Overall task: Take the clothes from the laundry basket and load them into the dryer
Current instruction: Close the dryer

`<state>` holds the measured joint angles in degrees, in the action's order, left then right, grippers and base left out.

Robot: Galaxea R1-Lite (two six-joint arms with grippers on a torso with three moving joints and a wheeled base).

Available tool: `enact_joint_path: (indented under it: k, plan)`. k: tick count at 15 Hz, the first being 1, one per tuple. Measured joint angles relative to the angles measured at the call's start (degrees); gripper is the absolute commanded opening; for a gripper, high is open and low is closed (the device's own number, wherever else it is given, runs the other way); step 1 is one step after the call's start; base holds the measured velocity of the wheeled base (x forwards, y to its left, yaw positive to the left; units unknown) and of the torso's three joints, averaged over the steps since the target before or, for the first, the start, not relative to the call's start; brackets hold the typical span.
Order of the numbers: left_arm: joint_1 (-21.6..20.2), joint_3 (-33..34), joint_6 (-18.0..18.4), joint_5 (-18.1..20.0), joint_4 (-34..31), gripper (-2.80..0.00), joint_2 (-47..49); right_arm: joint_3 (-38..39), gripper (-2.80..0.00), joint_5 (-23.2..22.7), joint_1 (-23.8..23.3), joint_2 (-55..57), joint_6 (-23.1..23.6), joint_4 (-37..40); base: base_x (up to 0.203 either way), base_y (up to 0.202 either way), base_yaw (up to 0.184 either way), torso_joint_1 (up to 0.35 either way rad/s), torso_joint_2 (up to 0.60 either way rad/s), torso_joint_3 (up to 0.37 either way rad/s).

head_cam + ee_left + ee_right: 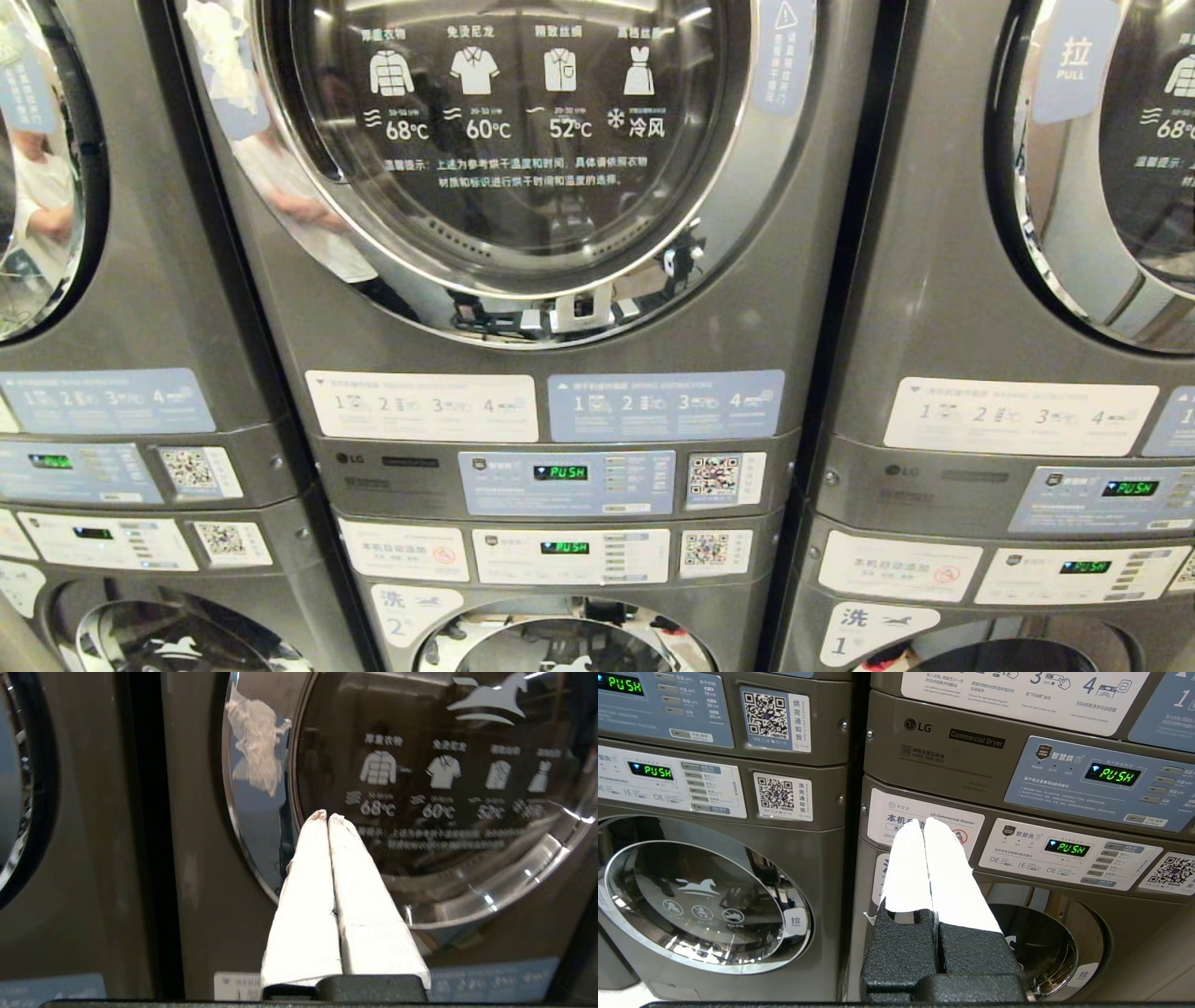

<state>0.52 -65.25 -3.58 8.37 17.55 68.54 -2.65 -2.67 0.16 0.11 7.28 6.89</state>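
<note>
On the left, the left gripper [327, 817] is pointing at the closed round door [434, 798] of the middle dryer [551, 373], near the door's chrome rim, its white-wrapped fingers [306, 896] pressing together and holding nothing. The dryer's green display [560, 472] is reading PUSH beneath the door. Further right, the right gripper [920, 823] is hanging lower, before the control panels [1069, 854] of the neighbouring stack, its fingers likewise closed on nothing. No clothes or laundry basket are showing in any view.
</note>
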Motion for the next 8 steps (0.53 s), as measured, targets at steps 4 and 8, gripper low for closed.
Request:
enact_joint_path:
  k: [4,8]
  plan:
    - [-0.1,-10.5,1.0,0.0,1.6,-2.80,11.3,0.0,-2.80,0.0,0.0,0.0,0.1,0.0,0.000,0.000,0.000,0.000,0.00,0.000]
    - [-0.4,-16.3,3.8,-0.6,1.7,-2.80,19.2,0.0,-2.80,0.0,0.0,0.0,0.0,0.0,0.000,0.000,0.000,0.000,0.00,0.000]
